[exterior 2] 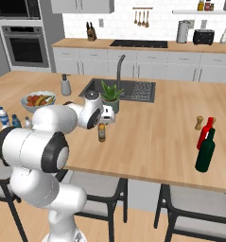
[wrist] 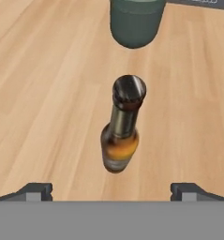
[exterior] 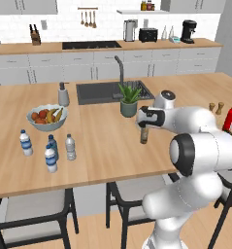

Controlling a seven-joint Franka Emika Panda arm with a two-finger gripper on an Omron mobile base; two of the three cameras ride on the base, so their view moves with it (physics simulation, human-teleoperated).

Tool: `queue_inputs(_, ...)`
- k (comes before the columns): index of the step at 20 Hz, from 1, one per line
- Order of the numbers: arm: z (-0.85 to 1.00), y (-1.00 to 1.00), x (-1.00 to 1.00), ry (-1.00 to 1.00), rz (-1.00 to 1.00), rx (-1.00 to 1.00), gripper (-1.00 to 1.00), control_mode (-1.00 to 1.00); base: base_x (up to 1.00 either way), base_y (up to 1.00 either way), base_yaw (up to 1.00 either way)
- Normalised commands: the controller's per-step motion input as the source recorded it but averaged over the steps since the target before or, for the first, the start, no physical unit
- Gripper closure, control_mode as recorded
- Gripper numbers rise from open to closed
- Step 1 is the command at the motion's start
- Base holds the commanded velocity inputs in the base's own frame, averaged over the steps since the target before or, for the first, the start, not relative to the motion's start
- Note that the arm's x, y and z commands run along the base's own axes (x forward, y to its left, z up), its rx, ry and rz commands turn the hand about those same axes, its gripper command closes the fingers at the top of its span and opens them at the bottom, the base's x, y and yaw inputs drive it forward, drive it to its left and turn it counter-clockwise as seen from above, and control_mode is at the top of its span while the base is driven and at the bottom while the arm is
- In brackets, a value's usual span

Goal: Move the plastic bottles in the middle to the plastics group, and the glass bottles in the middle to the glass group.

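Wooden island counter in a rendered kitchen, sink and back wall cabinets behind. Gripper hangs above the counter with jaws spread wide and nothing between them; the two fingertips sit far apart at the bottom of the hand view. Directly under it stands the slim brown amber glass bottle with a dark cap and pale label, upright, not touched. In the left base view the same bottle stands just below the hand, in the middle of the counter.

Just beyond the bottle: dark green round plant pot, near but apart from it.

Further out, far right end of the counter: tall red narrow-necked bottle and dark green bottle side by side, with small wooden shakers close by. Far left end: small clear water bottles with blue caps and blue labels, a plain greyish one, another, next to a bowl of fruit.

Step, as I read it: pre-grasp on the amber bottle, glass sorting first. Next move calls for lowering straight down so the jaws straddle the neck or shoulder, then closing. Neck is thin and the bottle tall, so an off-centre approach could tip it; keep clear of the pot. After that it's a long carry right to the red and green pair.
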Motion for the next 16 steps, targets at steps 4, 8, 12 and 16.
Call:
queue_inputs(4,-0.12,0.00,0.19,0.14,0.01,0.00,-1.00,-1.00,0.00,0.00,0.00)
queue_inputs(8,-0.39,0.00,0.05,-0.02,0.00,0.00,-1.00,-1.00,0.00,0.00,0.00)
queue_inputs(12,-0.32,0.00,0.00,-0.09,0.00,0.00,-1.00,-1.00,0.00,0.00,0.00)
queue_inputs(16,-0.18,0.00,0.00,-0.11,0.00,0.00,-1.00,-1.00,0.00,0.00,0.00)
